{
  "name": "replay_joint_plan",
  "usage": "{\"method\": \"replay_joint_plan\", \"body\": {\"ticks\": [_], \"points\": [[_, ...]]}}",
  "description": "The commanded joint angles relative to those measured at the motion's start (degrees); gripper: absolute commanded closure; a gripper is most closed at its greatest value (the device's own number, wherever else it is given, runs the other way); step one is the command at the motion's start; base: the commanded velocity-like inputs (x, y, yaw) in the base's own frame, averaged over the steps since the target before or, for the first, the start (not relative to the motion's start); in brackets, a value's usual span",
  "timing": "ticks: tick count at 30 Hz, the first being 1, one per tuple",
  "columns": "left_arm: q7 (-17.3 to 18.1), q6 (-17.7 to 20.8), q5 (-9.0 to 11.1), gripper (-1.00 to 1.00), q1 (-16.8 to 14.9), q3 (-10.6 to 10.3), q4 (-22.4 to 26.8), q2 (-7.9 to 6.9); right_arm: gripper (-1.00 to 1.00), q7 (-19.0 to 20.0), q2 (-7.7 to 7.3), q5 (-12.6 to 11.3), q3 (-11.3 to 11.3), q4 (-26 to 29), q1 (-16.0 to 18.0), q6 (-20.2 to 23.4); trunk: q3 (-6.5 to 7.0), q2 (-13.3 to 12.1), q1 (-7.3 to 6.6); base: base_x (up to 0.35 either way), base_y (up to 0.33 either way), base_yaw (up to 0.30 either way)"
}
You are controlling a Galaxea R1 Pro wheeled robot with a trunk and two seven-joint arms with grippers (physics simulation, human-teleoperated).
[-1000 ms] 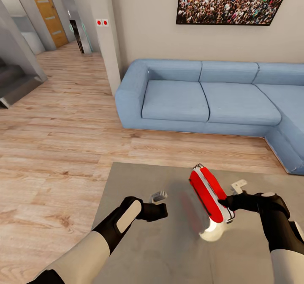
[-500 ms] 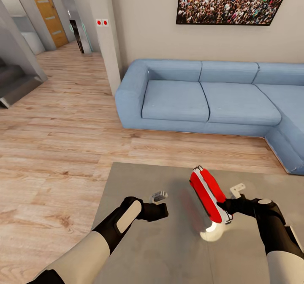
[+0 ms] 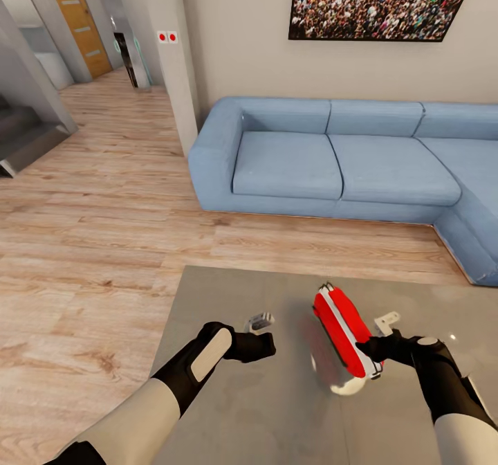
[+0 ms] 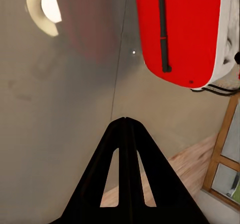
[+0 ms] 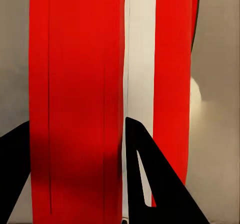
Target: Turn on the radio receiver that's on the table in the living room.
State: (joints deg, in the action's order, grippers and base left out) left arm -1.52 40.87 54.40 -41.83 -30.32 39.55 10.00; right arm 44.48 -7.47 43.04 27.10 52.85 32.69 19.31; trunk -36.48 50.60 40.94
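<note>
The red radio receiver [image 3: 342,330] with white trim is held up above the glossy grey table [image 3: 228,396], seen edge-on. My right gripper [image 3: 364,347] holds it by its right side, low down. In the right wrist view that gripper [image 5: 77,121] is closed on the radio, its black fingers [image 5: 150,184] on either side of a red part of the shell [image 5: 75,59]. My left gripper [image 3: 268,345] hovers over the table a short way left of the radio, apart from it. It is shut [image 4: 125,119], with the radio's red body [image 4: 182,29] ahead of it. The dial and grille are hidden.
A blue sectional sofa [image 3: 332,160] runs along the wall beyond the table, under a framed crowd picture [image 3: 380,1]. Light wood floor [image 3: 90,243] lies to the left, leading to a staircase [image 3: 28,133] and an orange door [image 3: 72,15].
My right gripper has moved down and nearer to me together with the radio it holds. The radio has shifted slightly toward me. The left arm has stayed still.
</note>
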Motion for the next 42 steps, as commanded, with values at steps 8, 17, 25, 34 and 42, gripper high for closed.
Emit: {"method": "replay_joint_plan", "body": {"ticks": [8, 17, 25, 34, 42], "points": [[0.0, 0.0, 0.0, 1.00, 0.0, 0.0, 0.0, 0.00, 1.00, -1.3, -0.08, -0.2, 0.2, -3.2, 0.0, -0.5, 0.00, 0.0, 0.00, 0.000, 0.000, 0.000], [0.0, 0.0, 0.0, 1.00, 0.0, 0.0, 0.0, 0.00, 1.00, -4.9, -0.18, -0.3, 0.2, -7.6, 0.0, -3.5, 0.00, 0.0, 0.00, 0.000, 0.000, 0.000], [0.0, 0.0, 0.0, 1.00, 0.0, 0.0, 0.0, 0.00, 1.00, -5.1, -0.36, -2.3, 0.2, -8.1, 0.0, -5.1, 0.00, 0.0, 0.00, 0.000, 0.000, 0.000], [0.0, 0.0, 0.0, 1.00, 0.0, 0.0, 0.0, 0.00, 1.00, -5.1, -0.54, -5.2, 0.1, -11.7, 0.0, -7.8, 0.00, 0.0, 0.00, 0.000, 0.000, 0.000], [0.0, 0.0, 0.0, 1.00, 0.0, 0.0, 0.0, 0.00, 1.00, -5.1, -0.52, -5.3, 0.1, -12.9, 0.0, -8.7, 0.00, 0.0, 0.00, 0.000, 0.000, 0.000]]}}
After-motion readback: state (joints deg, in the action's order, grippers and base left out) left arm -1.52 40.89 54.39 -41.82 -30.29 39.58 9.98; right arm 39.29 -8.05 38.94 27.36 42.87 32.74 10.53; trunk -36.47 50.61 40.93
